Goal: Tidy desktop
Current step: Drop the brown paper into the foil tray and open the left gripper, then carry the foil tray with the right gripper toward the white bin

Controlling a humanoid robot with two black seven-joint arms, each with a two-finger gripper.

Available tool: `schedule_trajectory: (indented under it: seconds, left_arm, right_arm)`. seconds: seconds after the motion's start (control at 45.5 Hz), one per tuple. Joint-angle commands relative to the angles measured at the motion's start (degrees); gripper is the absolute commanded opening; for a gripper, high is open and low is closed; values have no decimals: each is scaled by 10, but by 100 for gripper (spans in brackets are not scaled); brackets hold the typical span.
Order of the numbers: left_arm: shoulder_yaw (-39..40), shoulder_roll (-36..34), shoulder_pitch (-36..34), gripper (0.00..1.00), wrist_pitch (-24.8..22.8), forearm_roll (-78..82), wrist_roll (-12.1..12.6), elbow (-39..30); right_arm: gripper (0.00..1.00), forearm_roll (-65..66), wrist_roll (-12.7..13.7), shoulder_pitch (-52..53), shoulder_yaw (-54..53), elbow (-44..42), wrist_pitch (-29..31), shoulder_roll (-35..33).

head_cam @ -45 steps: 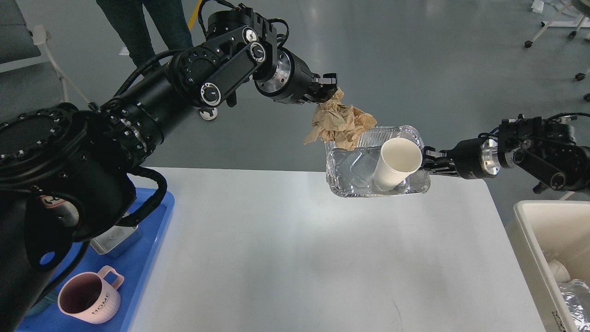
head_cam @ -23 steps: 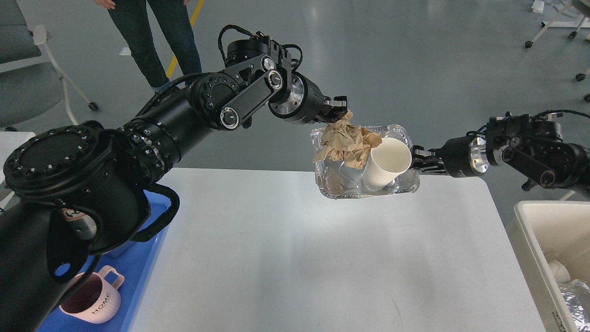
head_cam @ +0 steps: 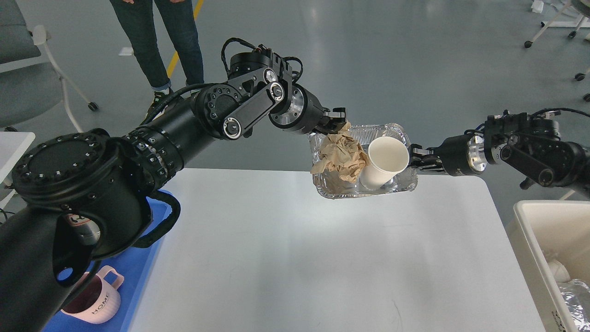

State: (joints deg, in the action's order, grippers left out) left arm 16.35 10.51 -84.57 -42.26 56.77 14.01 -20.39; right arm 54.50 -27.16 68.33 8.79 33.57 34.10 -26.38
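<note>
Gripping foil tray over desktop edge, right jaws; left jaws unclear.

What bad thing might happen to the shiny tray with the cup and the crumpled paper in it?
The right gripper holds the foil tray by one end only, so it might sag or tip. The paper cup already leans inside and could roll out. The crumpled brown paper bulges over the rim, and the left gripper may drag it out when pulling away.

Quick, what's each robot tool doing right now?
Left tool: opening to let go of the crumpled brown paper, lowered into the foil tray.
Right tool: shut on the foil tray's rim.
</note>
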Motion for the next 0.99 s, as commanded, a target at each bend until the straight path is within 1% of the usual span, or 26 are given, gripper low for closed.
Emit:
schedule_trajectory:
  seconds: [0.0,0.044,0.066,0.176,0.396,0.462,0.616,0.66,0.748,0.814,0.88,0.968]
  left_arm:
    - [3,-2,0,73,-1,-18,1,0]
    - [1,-4,0,97,-3,-36,1,0]
    - [0,-5,1,100,-5,-45,1,0]
    - [0,-7,3,100,-6,-78,1,0]
    - [2,-16,10,100,18,-159,0,0]
    - [5,-34,16,100,21,-190,-9,0]
    - [20,-80,20,100,19,-282,-14,-1]
    - [26,-87,20,100,20,-316,-23,-1]
    - [34,-101,27,100,19,-376,-66,-1]
    - [35,-116,37,100,19,-396,-100,-1]
    - [37,-132,46,100,20,-400,-127,-1]
    - [47,-145,56,100,21,-411,-152,0]
  right_arm:
    - [0,0,0,0,0,0,0,-2]
    - [0,0,0,0,0,0,0,-2]
    - [0,0,0,0,0,0,0,-2]
    - [0,0,0,0,0,0,1,-3]
    - [0,0,-1,-4,1,0,2,-9]
    - [0,0,-1,-6,1,0,2,-10]
    - [0,0,-1,-13,1,0,2,-11]
    - [0,-1,-1,-16,0,0,3,-12]
    - [0,-1,-1,-25,-2,2,4,-23]
    - [0,-11,-2,-29,-6,4,5,-31]
    - [0,-40,-2,-33,-5,9,6,-40]
    - [0,-65,-1,-43,-5,10,6,-44]
